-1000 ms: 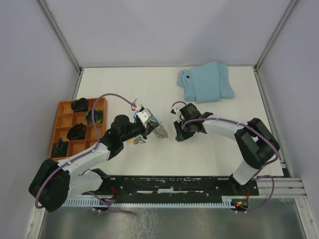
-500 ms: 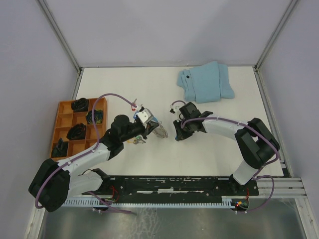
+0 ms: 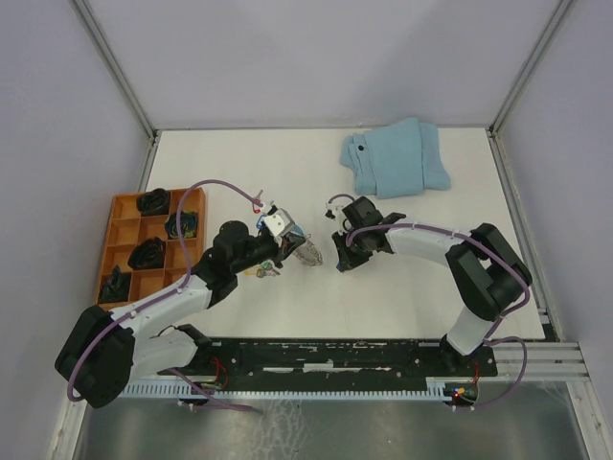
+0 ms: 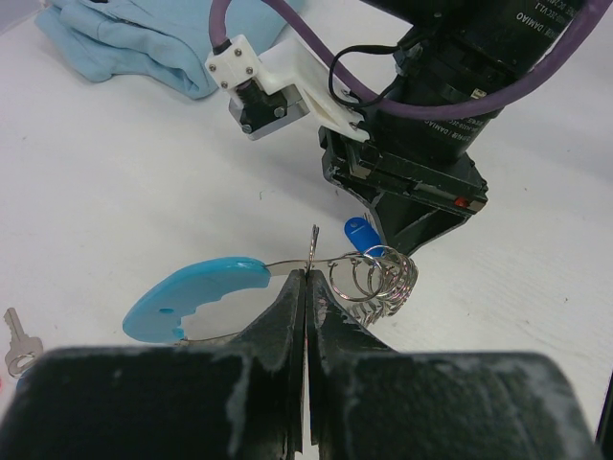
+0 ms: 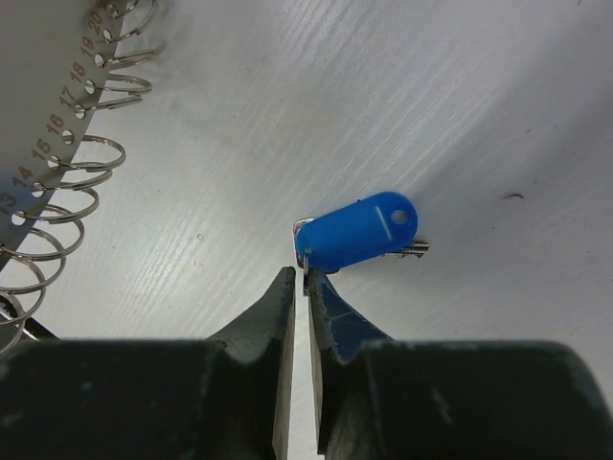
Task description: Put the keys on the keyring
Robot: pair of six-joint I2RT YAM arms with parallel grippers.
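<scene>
Blue-tagged key (image 5: pixel 356 233), keyring (image 4: pixel 196 297) bright blue and silver, light-blue cloth (image 3: pixel 396 158), orange tray (image 3: pixel 122 199), white table (image 3: pixel 287 163).

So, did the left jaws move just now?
No. The left jaws sit just as far from the orange plastic compartment tray as before, shut on the blue-and-grey wire keyring.

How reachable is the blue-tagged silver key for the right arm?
Likely yes: the right end effector sits at the blue-tagged silver key, jaws nearly closed, the tag's thin metal ring between them; grip unconfirmed.
</scene>
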